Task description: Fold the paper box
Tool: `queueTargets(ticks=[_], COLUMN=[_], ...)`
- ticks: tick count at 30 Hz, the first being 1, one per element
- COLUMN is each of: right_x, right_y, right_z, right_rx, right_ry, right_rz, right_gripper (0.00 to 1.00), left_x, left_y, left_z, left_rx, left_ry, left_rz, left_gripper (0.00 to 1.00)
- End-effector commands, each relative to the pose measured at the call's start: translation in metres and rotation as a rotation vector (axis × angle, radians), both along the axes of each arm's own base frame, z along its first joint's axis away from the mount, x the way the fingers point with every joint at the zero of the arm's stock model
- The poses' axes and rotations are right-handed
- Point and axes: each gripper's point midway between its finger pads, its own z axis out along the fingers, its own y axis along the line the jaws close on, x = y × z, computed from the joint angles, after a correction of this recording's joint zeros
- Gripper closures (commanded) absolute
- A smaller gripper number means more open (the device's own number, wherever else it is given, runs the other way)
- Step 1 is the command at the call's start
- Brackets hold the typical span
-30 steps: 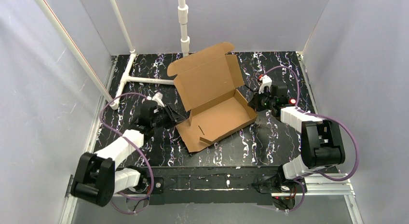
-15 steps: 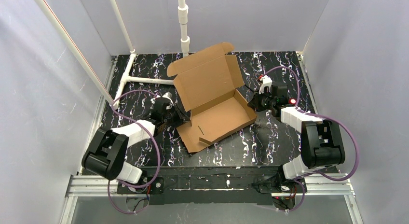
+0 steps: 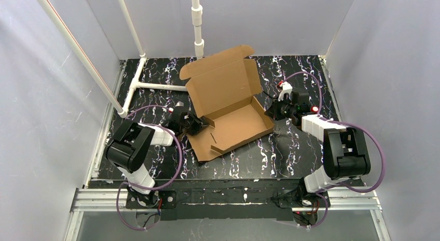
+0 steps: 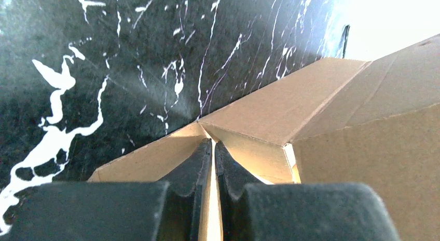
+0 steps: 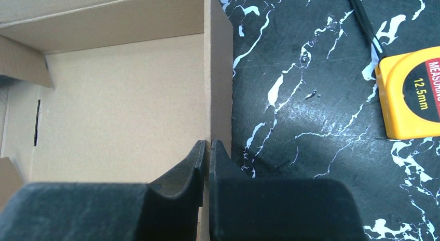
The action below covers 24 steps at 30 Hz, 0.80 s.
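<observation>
Plainly, the left fingers [image 4: 204,154] are pinched almost together on a thin sheet of cardboard, a pale strip of it showing in the narrow gap between the two black tips. What they grip is the left-hand wall of the paper box [image 3: 228,103], close to the box's far-left corner. The right fingers [image 5: 199,154] are likewise closed tight on the box, clamping the upright side wall on its right. The bare tray floor lies on one side of that wall and the black marbled surface [image 3: 290,147] on the other. The box sits about the middle of the surface, turned at an angle, with its tray flat and its lid standing up, tilted toward the far edge. An orange-yellow tape measure [image 5: 412,90] lies on the surface near the right fingers, apart from the box. A white pipe frame [image 3: 155,86] rests toward the far-left corner, and both arms reach in from the near edge.
</observation>
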Motion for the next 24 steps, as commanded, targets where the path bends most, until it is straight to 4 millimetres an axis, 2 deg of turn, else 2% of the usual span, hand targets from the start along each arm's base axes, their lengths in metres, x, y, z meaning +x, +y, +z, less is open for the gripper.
queueTargets(ticks=[1, 7, 9, 12, 17, 21, 24], right_x=[-0.003, -0.004, -0.003, -0.003, 0.0, 0.001, 0.001], right_y=[0.007, 0.008, 0.007, 0.006, 0.005, 0.004, 0.004], right_z=[-0.001, -0.003, -0.005, -0.005, 0.0, 0.0, 0.0], right_rx=[0.037, 0.031, 0.026, 0.021, 0.016, 0.014, 0.012], right_ry=[0.011, 0.019, 0.024, 0.022, 0.011, 0.01, 0.008], right_rz=[0.026, 0.037, 0.037, 0.037, 0.038, 0.036, 0.034], right_gripper=[0.99, 0.99, 0.99, 0.99, 0.99, 0.99, 0.99], left_x=[0.027, 0.043, 0.047, 0.049, 0.03, -0.001, -0.022], left_y=[0.0, 0.014, 0.016, 0.015, 0.02, 0.029, 0.035], left_z=[0.017, 0.007, 0.008, 0.022, 0.049, 0.054, 0.065], left_rx=[-0.052, -0.105, -0.139, -0.176, -0.19, -0.178, -0.156], left_ry=[-0.075, -0.07, -0.084, -0.133, -0.195, -0.155, -0.168], left_rz=[0.091, 0.155, 0.155, 0.11, -0.005, -0.091, -0.122], left_gripper=[0.94, 0.92, 0.92, 0.92, 0.89, 0.86, 0.85])
